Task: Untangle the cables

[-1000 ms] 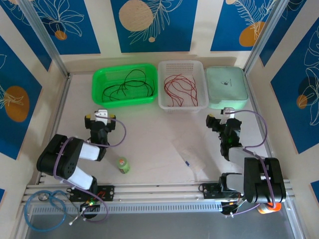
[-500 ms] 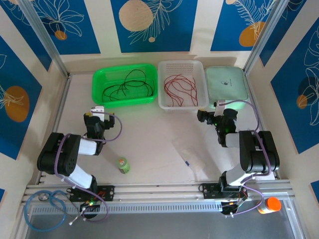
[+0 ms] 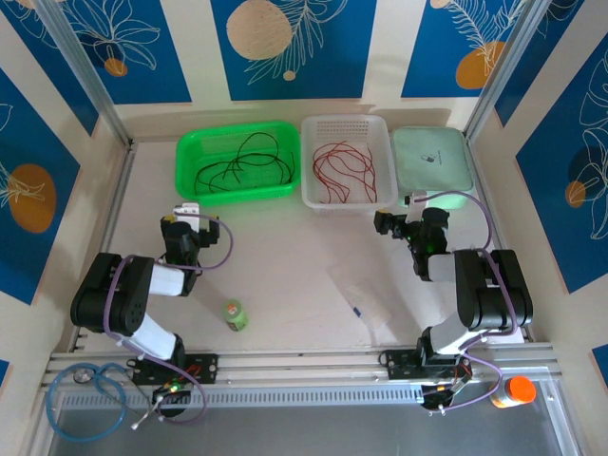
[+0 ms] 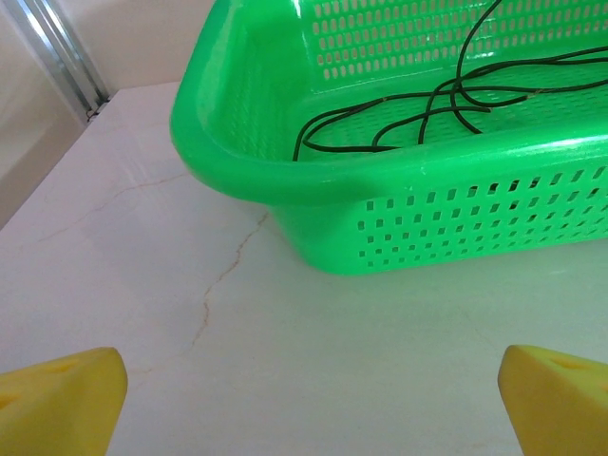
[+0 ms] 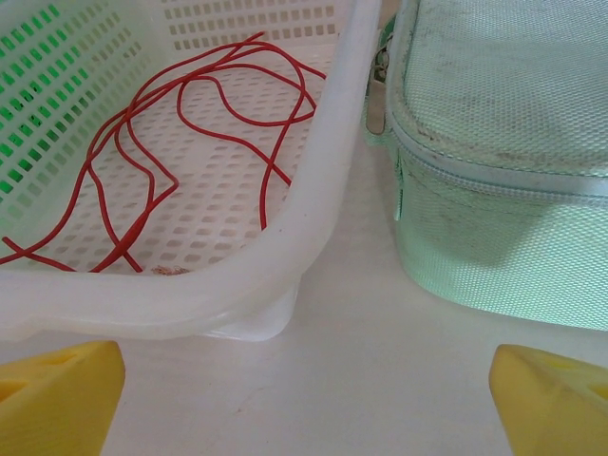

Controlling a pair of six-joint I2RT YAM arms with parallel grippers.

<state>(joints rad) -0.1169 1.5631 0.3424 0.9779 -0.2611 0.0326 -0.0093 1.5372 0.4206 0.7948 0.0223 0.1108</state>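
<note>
Glossy perforated green plastic basket (image 4: 285,180), translucent white plastic basket (image 5: 313,223), mint mesh-cloth case (image 5: 494,237).

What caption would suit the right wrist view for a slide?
Right arm's open yellow fingers before a white basket of red cables, a mint zipped case beside it.

Pale table (image 3: 285,256) carries green basket (image 3: 237,194), white basket (image 3: 347,204), mint case (image 3: 432,166), small bottle (image 3: 235,314), clear bag (image 3: 361,294)

Thin red cables (image 5: 142,190) lie loose in a white basket (image 5: 285,256) full of little holes. Just beside the basket's right edge, a pale green zip case (image 5: 503,142) sits on the white table (image 5: 380,370). The right gripper (image 5: 304,404) has its yellow fingers (image 5: 57,394) wide apart, with nothing between them.
</note>
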